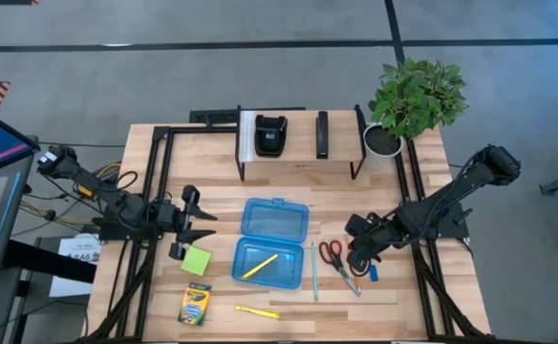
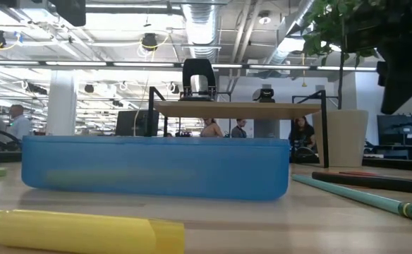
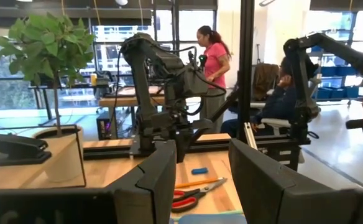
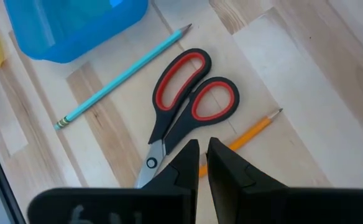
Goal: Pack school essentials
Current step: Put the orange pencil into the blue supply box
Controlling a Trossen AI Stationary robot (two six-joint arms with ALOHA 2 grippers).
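Observation:
The blue case [image 1: 275, 239] lies open at mid table with a yellow pencil [image 1: 259, 266] in its tray. To its right lie a teal pencil [image 4: 122, 74], red-handled scissors [image 4: 188, 99], an orange pencil [image 4: 251, 132] and a blue eraser [image 1: 374, 273]. The green sticky pad [image 1: 196, 260], crayon box [image 1: 195, 304] and yellow highlighter [image 1: 257, 311] lie left of and in front of the case. My right gripper [image 4: 203, 152] is nearly shut, over the orange pencil beside the scissors' blades. My left gripper [image 1: 198, 229] hangs open left of the case, above the green pad. My right gripper points down at the orange pencil's middle [image 4: 231, 144], and its nearly shut fingers [image 4: 188, 155] are above the pencil. They do not touch it. The pencil lies flat on the table.
A black metal rack [image 1: 298, 143] with black devices stands at the far edge, and a potted plant [image 1: 415, 96] at the far right corner. Black frame rails [image 1: 160, 191] run along both sides. People are in the room beyond the table.

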